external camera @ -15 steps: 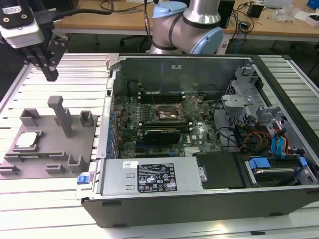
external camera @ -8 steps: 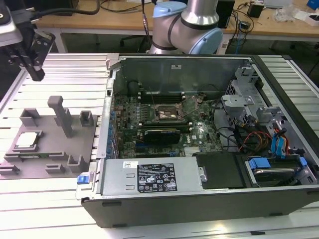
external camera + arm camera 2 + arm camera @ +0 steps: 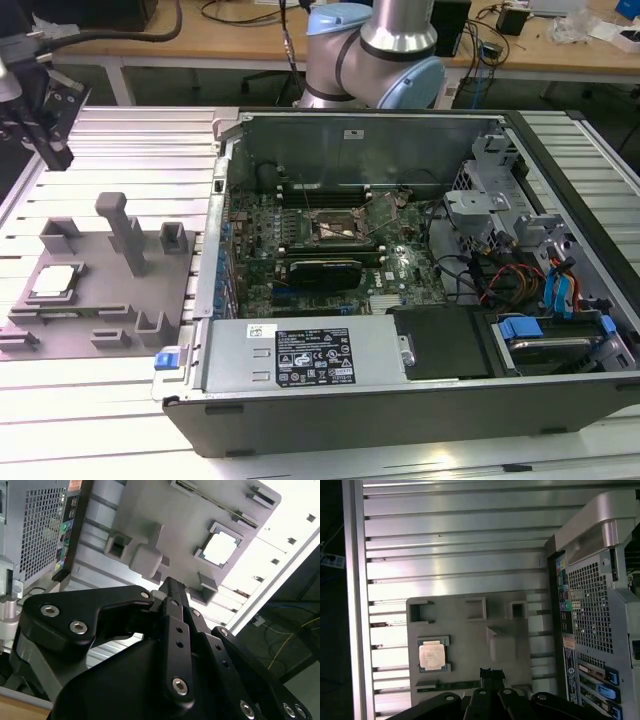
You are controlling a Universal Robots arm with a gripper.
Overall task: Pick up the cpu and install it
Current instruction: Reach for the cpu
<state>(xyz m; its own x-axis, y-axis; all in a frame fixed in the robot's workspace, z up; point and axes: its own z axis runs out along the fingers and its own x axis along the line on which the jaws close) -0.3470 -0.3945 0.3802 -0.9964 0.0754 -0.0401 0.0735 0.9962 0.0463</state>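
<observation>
The cpu (image 3: 54, 282) is a small square chip with a pale silver top. It lies flat in a recess at the exterior view's left end of the grey tray (image 3: 100, 300), and is seen in both wrist views (image 3: 220, 549) (image 3: 431, 656). My gripper (image 3: 55, 150) hangs high over the grey tray, well apart from the cpu. Its black fingers (image 3: 172, 595) are pressed together with nothing between them, tips (image 3: 491, 672) pointing toward the tray. The dark metal-framed socket (image 3: 338, 228) sits on the motherboard inside the open computer case (image 3: 400, 400).
Grey posts and blocks (image 3: 125, 230) stand up from the tray beside the cpu. The open case has tall metal walls, cables and drive cages (image 3: 530, 300) on the exterior view's right. The arm's base (image 3: 375, 55) stands behind the case. The grey tray lies under the gripper.
</observation>
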